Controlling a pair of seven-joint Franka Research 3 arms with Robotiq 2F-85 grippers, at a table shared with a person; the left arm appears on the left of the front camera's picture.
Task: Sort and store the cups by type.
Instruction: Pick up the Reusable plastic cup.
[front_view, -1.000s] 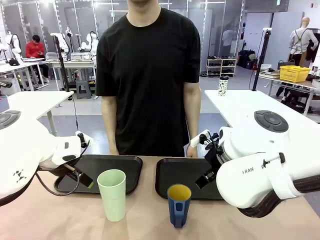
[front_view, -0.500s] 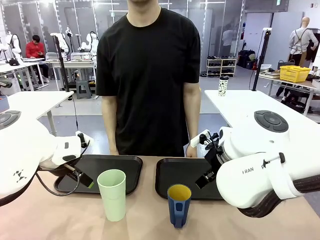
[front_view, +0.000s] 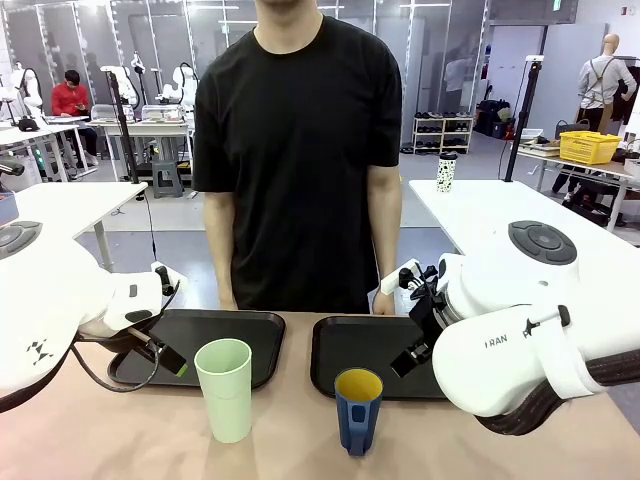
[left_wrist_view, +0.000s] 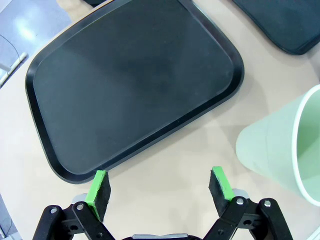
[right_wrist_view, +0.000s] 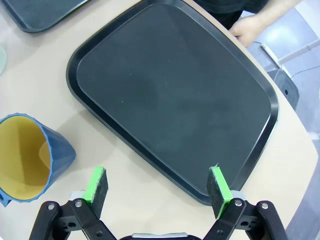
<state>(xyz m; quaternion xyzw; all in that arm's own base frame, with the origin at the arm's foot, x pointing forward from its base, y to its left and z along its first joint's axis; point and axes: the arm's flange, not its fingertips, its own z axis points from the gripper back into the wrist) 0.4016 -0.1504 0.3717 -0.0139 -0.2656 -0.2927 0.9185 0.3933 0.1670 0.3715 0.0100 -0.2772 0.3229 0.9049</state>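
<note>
Pale-green tumbler (front_view: 226, 400) stands upright just inboard of the left jaws, blue mug (front_view: 357, 415) upright just inboard of the right jaws, both pairs spread wide and empty.

I have open room above the bare left tray (front_view: 240, 325) and right tray (front_view: 360, 345). The pale-green tumbler (front_view: 224, 388) blocks the left tray's near edge and the blue mug (front_view: 358, 408) the right's. A person's hand (right_wrist_view: 248, 27) sits just beyond the right tray's far edge.

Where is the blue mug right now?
In the front view the blue mug stands on the table, on the robot's side of the right tray, with the green tumbler to its left.
</note>
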